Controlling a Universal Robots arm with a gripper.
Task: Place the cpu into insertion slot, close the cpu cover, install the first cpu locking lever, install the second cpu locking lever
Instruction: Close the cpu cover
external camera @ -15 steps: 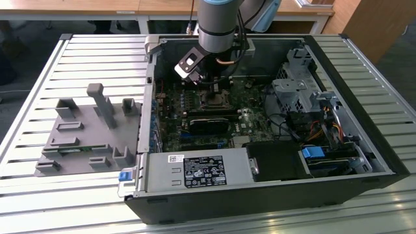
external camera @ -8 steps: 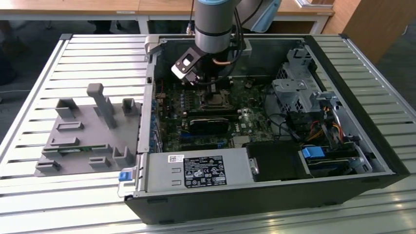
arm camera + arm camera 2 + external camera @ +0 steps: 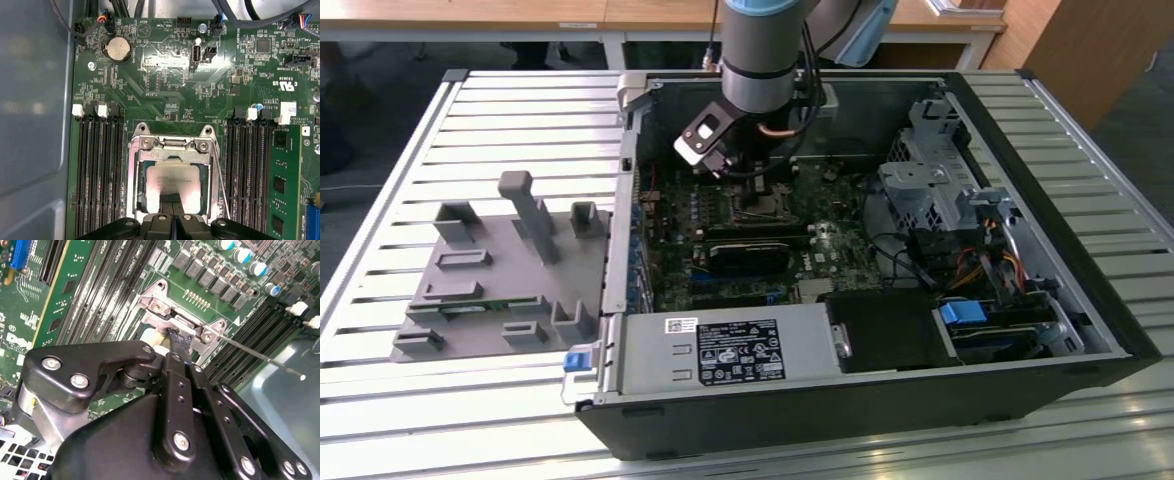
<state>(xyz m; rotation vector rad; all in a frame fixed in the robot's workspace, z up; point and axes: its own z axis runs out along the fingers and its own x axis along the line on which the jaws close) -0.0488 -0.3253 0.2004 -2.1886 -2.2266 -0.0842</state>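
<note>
As the gripper (image 3: 170,200), fingers (image 3: 175,382) pinched together, apparently presses the cpu cover (image 3: 134,190) down, the free locking lever (image 3: 221,190) needs latching.

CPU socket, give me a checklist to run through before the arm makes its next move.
1. cpu seated in the insertion slot: ok.
2. cpu cover lowered around the cpu: ok, it looks down.
3. Locking lever latched: not ok, it stands free beside the slot.
4. Claw over the cpu: ok, shut, tips above the chip.
5. Claw clear of the memory slots: ok.
</note>
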